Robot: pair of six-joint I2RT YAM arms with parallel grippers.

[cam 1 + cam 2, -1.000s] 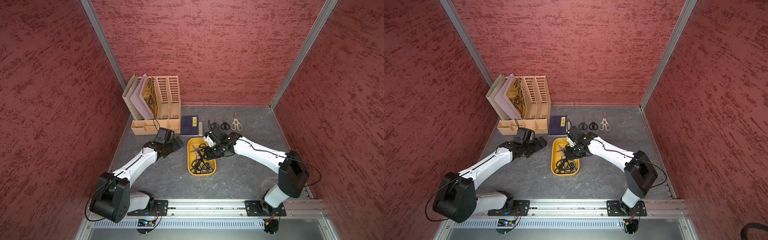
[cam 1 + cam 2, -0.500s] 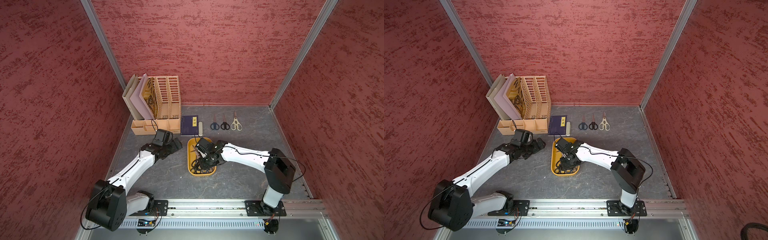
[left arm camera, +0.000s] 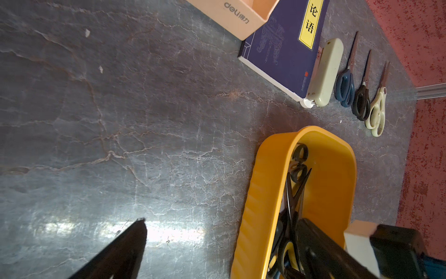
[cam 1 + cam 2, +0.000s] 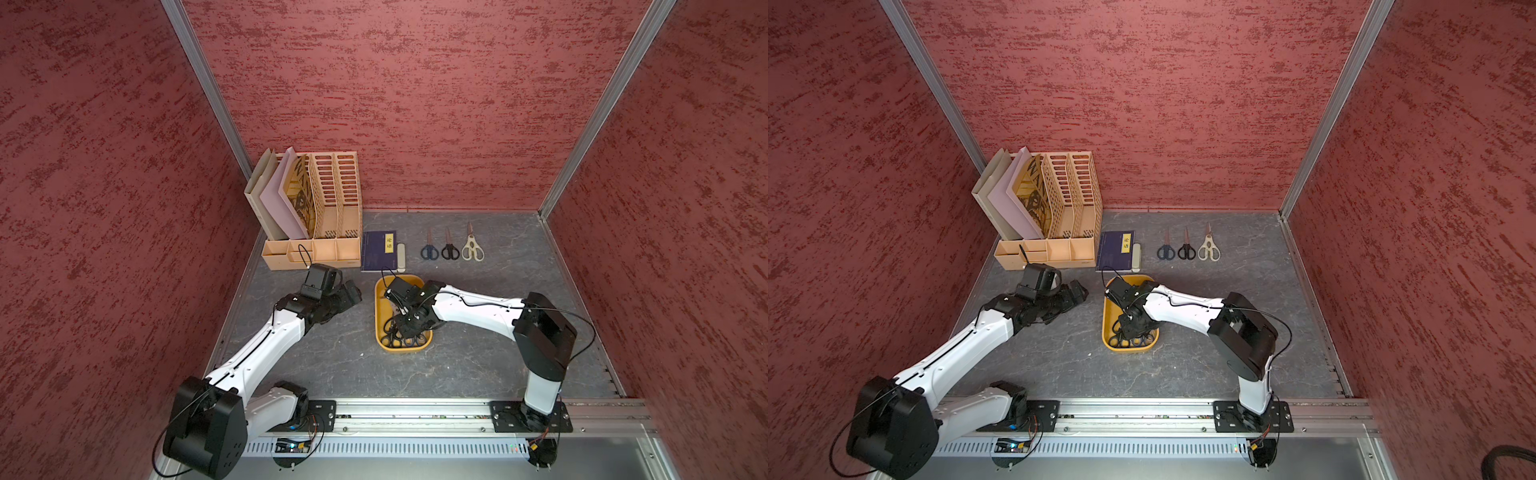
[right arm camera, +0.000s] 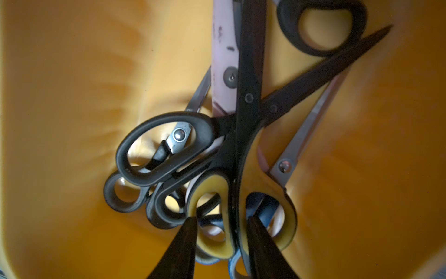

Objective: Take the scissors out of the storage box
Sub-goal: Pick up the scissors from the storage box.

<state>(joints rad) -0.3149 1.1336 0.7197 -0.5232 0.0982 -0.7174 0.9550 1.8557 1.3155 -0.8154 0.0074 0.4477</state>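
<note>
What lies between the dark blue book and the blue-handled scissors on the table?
A cream-white oblong object, maybe a stapler, lies beside the book; a bare strip of table separates it from the blue-handled scissors. Both top views show it.

Mottled red textured walls (image 4: 415,104) on three sides, silver metal corner posts (image 4: 206,95), dark grey veined stone-look bench (image 4: 340,374), silver rail (image 4: 415,415) along its near edge, soft glare (image 3: 169,232) on the surface

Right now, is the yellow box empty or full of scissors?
Not empty: several tangled scissors lie inside the yellow box.
</note>
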